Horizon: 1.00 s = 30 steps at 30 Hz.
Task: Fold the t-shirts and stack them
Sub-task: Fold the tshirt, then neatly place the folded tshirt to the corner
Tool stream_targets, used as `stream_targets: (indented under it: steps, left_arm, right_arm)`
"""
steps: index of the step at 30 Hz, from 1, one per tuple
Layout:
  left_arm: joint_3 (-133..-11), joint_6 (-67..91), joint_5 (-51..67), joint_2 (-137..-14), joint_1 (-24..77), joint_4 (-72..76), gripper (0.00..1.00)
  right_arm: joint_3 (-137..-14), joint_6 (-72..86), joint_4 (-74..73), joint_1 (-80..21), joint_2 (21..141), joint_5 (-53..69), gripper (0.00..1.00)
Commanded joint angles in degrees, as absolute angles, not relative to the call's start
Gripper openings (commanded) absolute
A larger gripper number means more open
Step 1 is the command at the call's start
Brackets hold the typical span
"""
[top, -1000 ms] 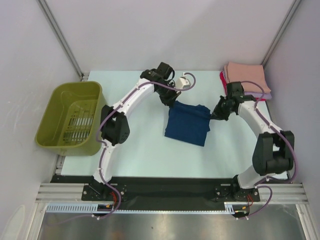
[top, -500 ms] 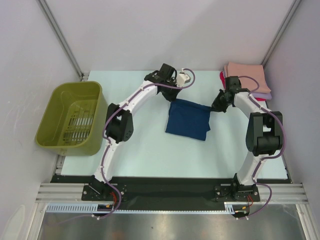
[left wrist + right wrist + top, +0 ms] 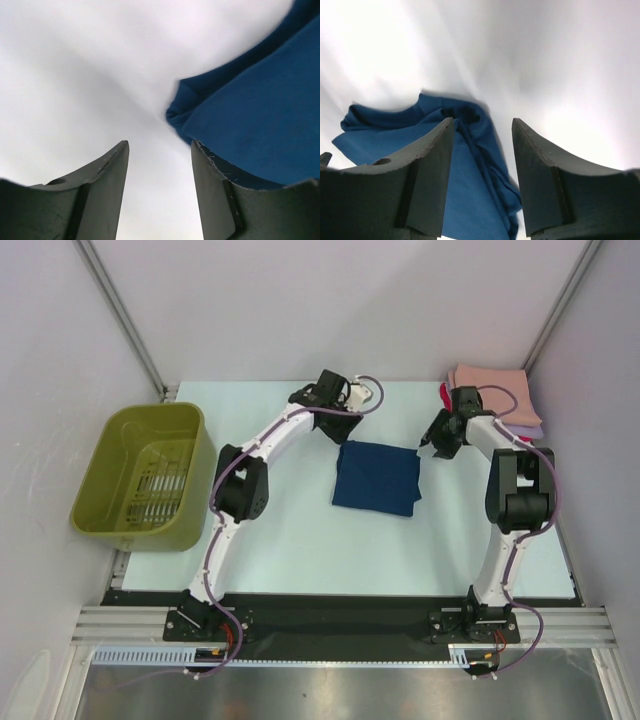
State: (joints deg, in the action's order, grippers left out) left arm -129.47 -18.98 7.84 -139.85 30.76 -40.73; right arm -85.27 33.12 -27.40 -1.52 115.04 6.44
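The navy blue cloth t-shirt (image 3: 377, 478) lies folded into a flat rectangle near the middle of the pale mint tabletop (image 3: 300, 550), well apart from the stack of folded t-shirts (image 3: 490, 390) in the far right corner. That stack has a peach one on top, with lavender and red edges showing beneath it. The left gripper (image 3: 342, 432) sits just beside the shirt's far left corner. In its wrist view (image 3: 159, 145) the fingers stand apart with nothing between them, and a rumpled corner of the navy cloth (image 3: 260, 115) lies just past the right finger. The right gripper (image 3: 434, 442) is just beside the far right corner. It too is released (image 3: 482, 122), its fingers spread over a bunched corner of the navy fabric (image 3: 380, 135) without clamping it. An olive-green plastic basket (image 3: 95, 480) stands at the table's left edge.
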Motion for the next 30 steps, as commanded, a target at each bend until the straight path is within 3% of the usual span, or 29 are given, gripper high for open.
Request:
stream_targets:
  steps: [1, 4, 6, 7, 9, 13, 19, 20, 22, 26, 30]
  left_arm:
    - [-130.2, -18.1, 4.7, -136.2, 29.9, -39.1, 0.58]
    - [-120.5, -17.4, 9.8, -129.5, 29.9, -35.4, 0.59]
    - [-115.9, -16.4, 12.9, -126.9, 30.0, -34.9, 0.59]
    - [-115.8, -15.9, 13.4, -126.8, 29.9, -36.6, 0.59]
    - [-115.8, -15.5, 14.8, -126.1, 29.8, -38.2, 0.58]
    - [-113.0, -15.4, 16.6, -122.5, 29.6, -38.5, 0.6]
    - [-110.0, -17.1, 16.8, -117.8, 28.8, -41.2, 0.61]
    - [-109.5, -17.2, 17.1, -117.3, 28.3, -41.7, 0.61]
    - [-108.8, -17.8, 18.1, -115.1, 27.7, -42.8, 0.62]
    - [-105.6, -19.2, 17.4, -111.5, 26.0, -42.9, 0.62]
    - [-103.4, -19.9, 17.2, -108.7, 24.6, -42.5, 0.62]
  right_arm:
    - [-88.3, 28.9, -28.3, -1.2, 110.0, 1.5, 0.55]
    - [-81.7, 26.8, -25.8, -2.5, 103.5, 2.5, 0.56]
    - [-77.1, 27.0, -25.3, -2.9, 101.6, 4.2, 0.65]
    - [-75.9, 27.2, -25.6, -2.9, 100.8, 6.7, 0.71]
    - [-72.5, 27.9, -25.1, -2.9, 100.5, 9.7, 1.0]
    - [-68.9, 27.2, -23.5, -3.4, 102.0, 14.1, 0.99]
    - [-67.3, 26.3, -19.9, -2.7, 108.0, 20.7, 0.82]
    - [-67.2, 26.1, -18.6, -2.7, 109.4, 21.5, 0.74]
    - [-66.5, 26.7, -15.2, -2.7, 110.6, 24.4, 0.68]
    - [-65.7, 28.7, -11.5, -2.5, 113.0, 27.9, 0.4]
    - [-66.4, 29.0, -10.0, -2.0, 114.9, 30.1, 0.23]
